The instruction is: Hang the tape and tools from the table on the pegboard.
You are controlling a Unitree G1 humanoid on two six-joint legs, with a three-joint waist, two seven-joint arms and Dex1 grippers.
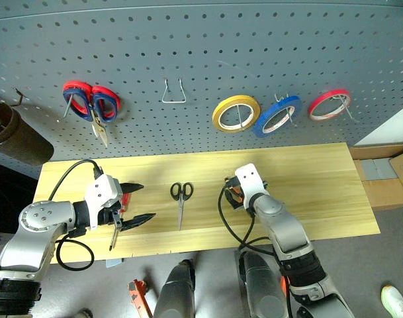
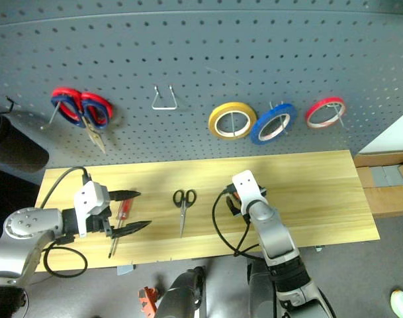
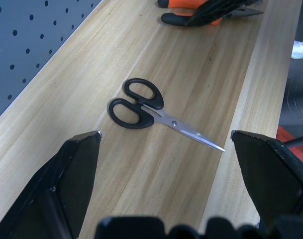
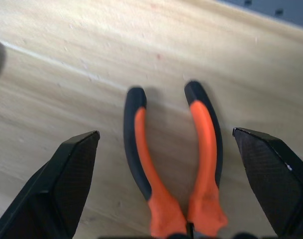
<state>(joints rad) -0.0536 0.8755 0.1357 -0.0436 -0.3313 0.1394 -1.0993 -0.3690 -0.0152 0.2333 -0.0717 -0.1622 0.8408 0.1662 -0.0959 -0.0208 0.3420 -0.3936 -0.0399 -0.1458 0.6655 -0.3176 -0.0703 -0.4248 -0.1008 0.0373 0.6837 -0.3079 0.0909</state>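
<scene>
Right hand (image 4: 166, 189) fingers apart astride orange-and-black-handled pliers (image 4: 171, 164) on light wooden plank table (image 1: 320, 192), left hand (image 1: 136, 203) fingers apart nr small black-handled scissors (image 3: 141, 107), slim red-handled screwdriver (image 2: 120, 222) below it

blue tape (image 1: 278, 115), orange-and-black pliers (image 4: 172, 159); grey pegboard (image 1: 201, 59)

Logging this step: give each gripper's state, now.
Left gripper: open, holding nothing.
Right gripper: open, straddling the pliers, not gripping them.

My matt black jaws are hovering over the desk (image 3: 201, 74) of pale grained wood; the scissors (image 3: 141, 107) are showing glossy plastic handles, bright metal blades.
</scene>
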